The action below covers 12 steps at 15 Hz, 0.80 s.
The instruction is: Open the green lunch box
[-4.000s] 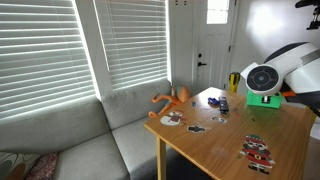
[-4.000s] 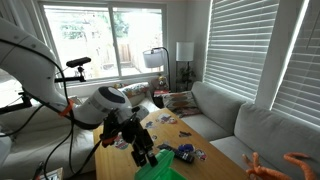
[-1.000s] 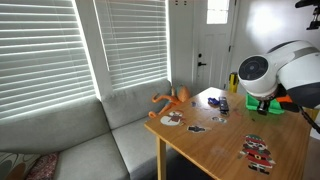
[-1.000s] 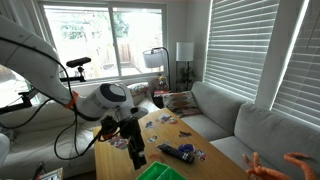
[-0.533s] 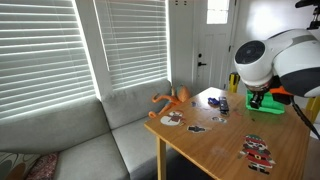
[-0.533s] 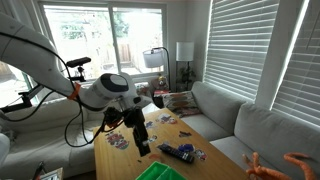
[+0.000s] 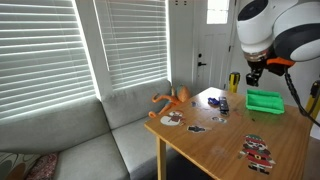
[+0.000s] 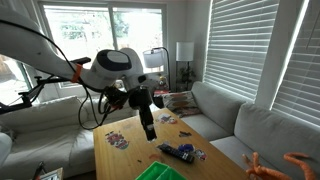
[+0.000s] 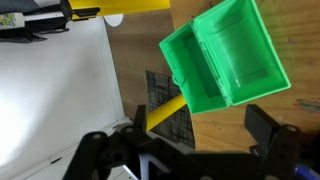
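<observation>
The green lunch box [image 9: 225, 55] lies on the wooden table, and the wrist view looks down at a slant into two hollow green halves side by side. It also shows as a green block [image 7: 265, 100] at the table's back and as a green corner [image 8: 160, 172] at the bottom edge. My gripper [image 9: 200, 125] hangs well above the box, open, with nothing between its dark fingers [image 9: 265, 125]. In both exterior views the gripper [image 7: 253, 72] [image 8: 150, 128] points down at a slant, clear of the box.
A yellow upright object [image 7: 233, 82] stands beside the box, with a dark mat [image 9: 170, 100] under it. An orange toy [image 7: 170, 98] lies beside the table, and a blue item [image 8: 180, 152] and picture cards [image 7: 258, 150] lie on the table [image 7: 215, 140]. A grey sofa [image 7: 90, 140] borders it.
The arm has lifted up and away from the lunch box over the last second. The gripper has stayed open, and the box is now uncovered below it.
</observation>
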Available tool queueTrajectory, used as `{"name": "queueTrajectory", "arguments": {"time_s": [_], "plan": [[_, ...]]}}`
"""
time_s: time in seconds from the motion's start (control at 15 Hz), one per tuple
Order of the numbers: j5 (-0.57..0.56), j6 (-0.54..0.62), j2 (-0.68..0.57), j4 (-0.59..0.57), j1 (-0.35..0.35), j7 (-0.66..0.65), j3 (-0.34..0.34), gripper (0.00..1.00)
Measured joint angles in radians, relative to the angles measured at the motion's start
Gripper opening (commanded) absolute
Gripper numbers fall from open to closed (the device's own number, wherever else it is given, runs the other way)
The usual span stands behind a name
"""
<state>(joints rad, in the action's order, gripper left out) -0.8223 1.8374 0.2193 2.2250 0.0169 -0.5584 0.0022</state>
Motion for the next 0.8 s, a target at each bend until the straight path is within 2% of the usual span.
{"name": "queueTrajectory", "arguments": {"time_s": [0.33, 0.8], "plan": [[0.064, -0.053, 0.0, -0.085, 0.035, 0.123, -0.034, 1.0], [0.206, -0.053, 0.002, -0.15, 0.047, 0.31, -0.072, 1.0]]}}
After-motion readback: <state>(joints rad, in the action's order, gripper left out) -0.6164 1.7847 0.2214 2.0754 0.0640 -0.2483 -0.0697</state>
